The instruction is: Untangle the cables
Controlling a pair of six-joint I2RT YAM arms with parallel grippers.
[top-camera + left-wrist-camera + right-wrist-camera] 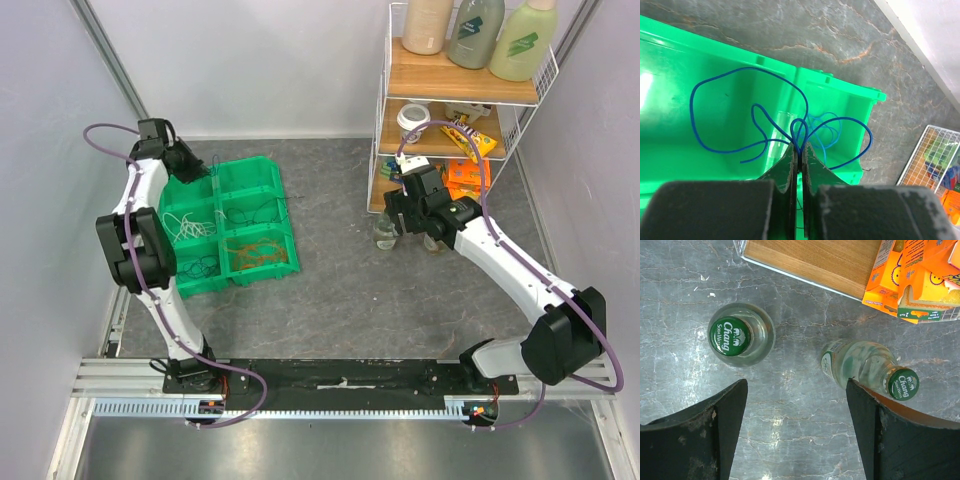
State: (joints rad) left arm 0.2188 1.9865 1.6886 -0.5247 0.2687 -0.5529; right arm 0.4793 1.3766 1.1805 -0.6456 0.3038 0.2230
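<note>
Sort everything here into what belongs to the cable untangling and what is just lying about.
Job in hand:
- blue cable, pinched in the shut left hand
- white cables and orange cables in the green bin

Lying about:
- upright Chang bottle and second Chang bottle, below the open right hand
- shelf rack with orange snack packs and large bottles

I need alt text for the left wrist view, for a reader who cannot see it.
The left gripper, jaws shut, pinches a looping blue cable over a green divided bin. The next compartment holds paler blue cables; the grey marbled table shows beyond.
</note>
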